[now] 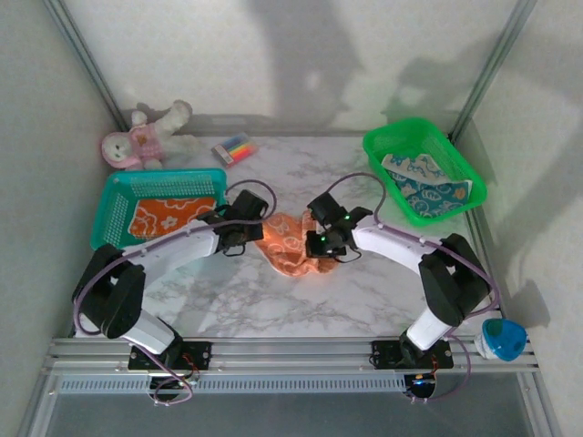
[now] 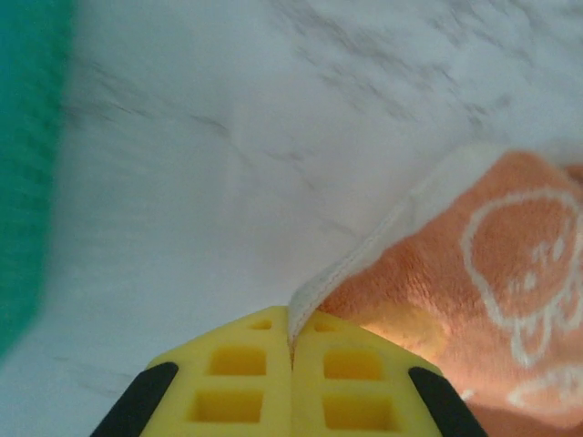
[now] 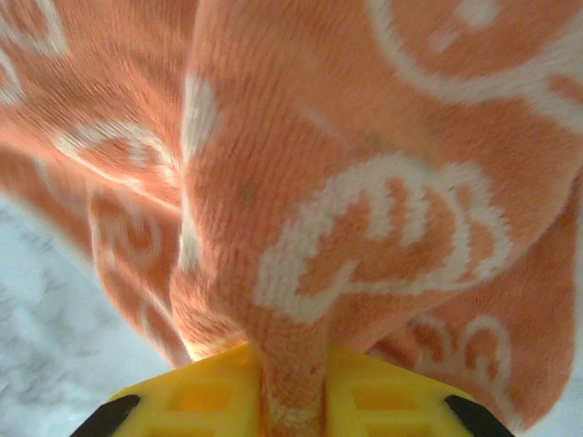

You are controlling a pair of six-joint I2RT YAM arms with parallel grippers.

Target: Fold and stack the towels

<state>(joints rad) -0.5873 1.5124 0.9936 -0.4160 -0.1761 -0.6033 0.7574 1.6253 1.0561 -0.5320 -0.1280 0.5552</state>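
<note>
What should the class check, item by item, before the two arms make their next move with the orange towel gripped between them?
1. Left gripper shut on the orange towel, at its white hem: ok.
2. Right gripper part open around a fold of the orange towel: ok.
3. Orange towel spread flat between the grippers: not ok, it is bunched.
4. Bare marble table nearer the arm bases to lay it out: ok.
5. Both grips sit on corners: not ok, the right one is on a fold.

3 towels (image 1: 290, 244) | 2 baskets (image 1: 127, 196) | 1 plush toy (image 1: 146, 137) | 1 marker pack (image 1: 234, 148)
</note>
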